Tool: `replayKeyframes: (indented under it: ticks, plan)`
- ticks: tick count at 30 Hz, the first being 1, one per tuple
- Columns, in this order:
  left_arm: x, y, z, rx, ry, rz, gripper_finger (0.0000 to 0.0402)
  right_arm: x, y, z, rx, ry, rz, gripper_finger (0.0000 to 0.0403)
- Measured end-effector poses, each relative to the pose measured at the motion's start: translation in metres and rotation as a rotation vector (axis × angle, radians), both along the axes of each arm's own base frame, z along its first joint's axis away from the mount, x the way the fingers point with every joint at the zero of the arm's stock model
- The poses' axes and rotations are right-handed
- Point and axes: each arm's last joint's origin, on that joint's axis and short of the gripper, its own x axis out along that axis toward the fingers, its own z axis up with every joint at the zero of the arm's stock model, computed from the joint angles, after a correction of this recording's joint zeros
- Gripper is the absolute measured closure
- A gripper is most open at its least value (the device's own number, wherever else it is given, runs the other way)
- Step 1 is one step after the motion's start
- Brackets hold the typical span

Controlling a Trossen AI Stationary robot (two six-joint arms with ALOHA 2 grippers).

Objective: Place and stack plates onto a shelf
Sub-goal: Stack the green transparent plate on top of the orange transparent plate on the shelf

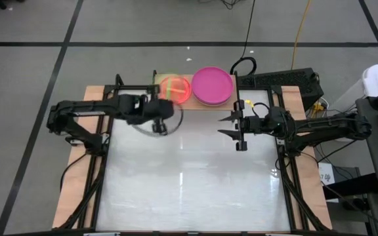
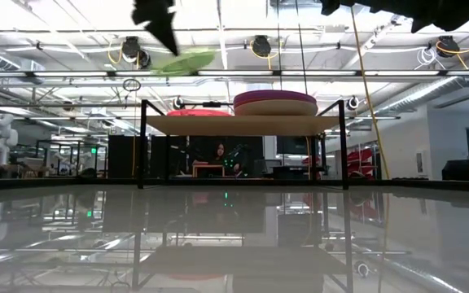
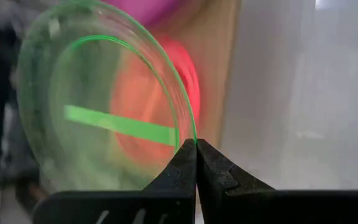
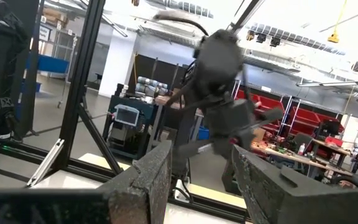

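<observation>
My left gripper (image 1: 160, 123) (image 2: 169, 45) is high above the table, in front of the shelf's left half, shut on a translucent green plate (image 3: 98, 106) (image 2: 184, 61) with a green bar mark. The shelf (image 2: 243, 124), a light-wood board on black legs, stands at the table's far edge. A red-orange plate (image 1: 176, 89) (image 2: 198, 112) lies flat on the shelf's left half. A magenta plate (image 1: 212, 84) (image 2: 275, 97) lies on a beige one (image 2: 275, 107) on its right half. My right gripper (image 1: 236, 128) (image 4: 201, 180) hovers open to the right, holding nothing. My left gripper pinches the green plate's rim (image 3: 193, 138) between its two shut fingertips. The fingers (image 2: 163, 32) come at it slanting down from above. The plate is lifted clear, tilted, above the level of the shelf top.
The white tabletop (image 1: 189, 190) spreads in front of the shelf, with black frame rails (image 1: 90, 177) along its left and right sides. Cables and a dark box (image 1: 287, 78) lie behind the table's right far corner. People sit in the room beyond (image 2: 218, 155).
</observation>
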Motion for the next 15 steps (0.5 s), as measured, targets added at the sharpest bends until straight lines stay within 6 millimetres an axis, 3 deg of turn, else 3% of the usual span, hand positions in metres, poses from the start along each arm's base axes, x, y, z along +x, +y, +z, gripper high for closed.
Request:
replayKeyframes:
  ticks: [6,15]
  plan:
    - [0.023,0.034,-0.008,0.046,0.019,-0.105,0.0401,0.0,0.0,-0.001,-0.002,0.007,-0.002,0.025]
    - [0.044,0.076,-0.056,-0.031,0.18,-0.028,0.04,0.001,-0.001,-0.003,-0.019,0.032,-0.01,0.025]
